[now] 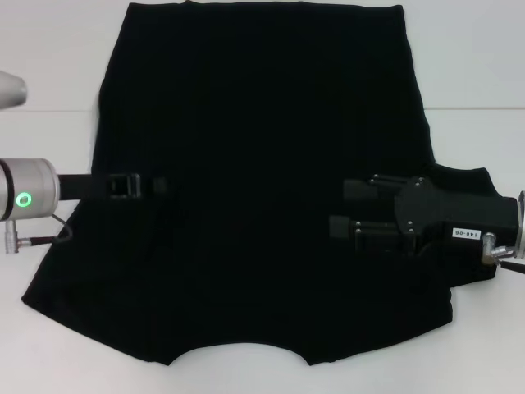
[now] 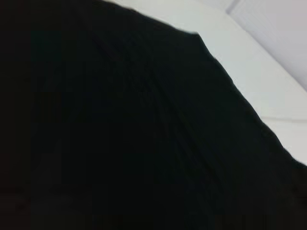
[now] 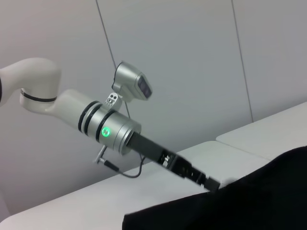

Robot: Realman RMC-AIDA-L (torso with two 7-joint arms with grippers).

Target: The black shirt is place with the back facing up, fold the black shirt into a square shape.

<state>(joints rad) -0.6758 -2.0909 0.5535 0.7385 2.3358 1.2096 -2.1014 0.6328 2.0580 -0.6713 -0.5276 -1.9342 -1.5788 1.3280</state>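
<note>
Head view: grippers (image 1: pixel 164 185) (image 1: pixel 338 207) over black shirt (image 1: pixel 262 107)

White table (image 1: pixel 476 98), a seam line running left to right across its far part. The black shirt (image 1: pixel 262 164) lies spread flat on it, covering the middle from far edge to near edge; bare white surface at left and right.

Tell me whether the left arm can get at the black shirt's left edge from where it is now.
Probably yes. The left gripper already reaches in over the black shirt from that side, and nothing else lies on the white table in between.
</note>
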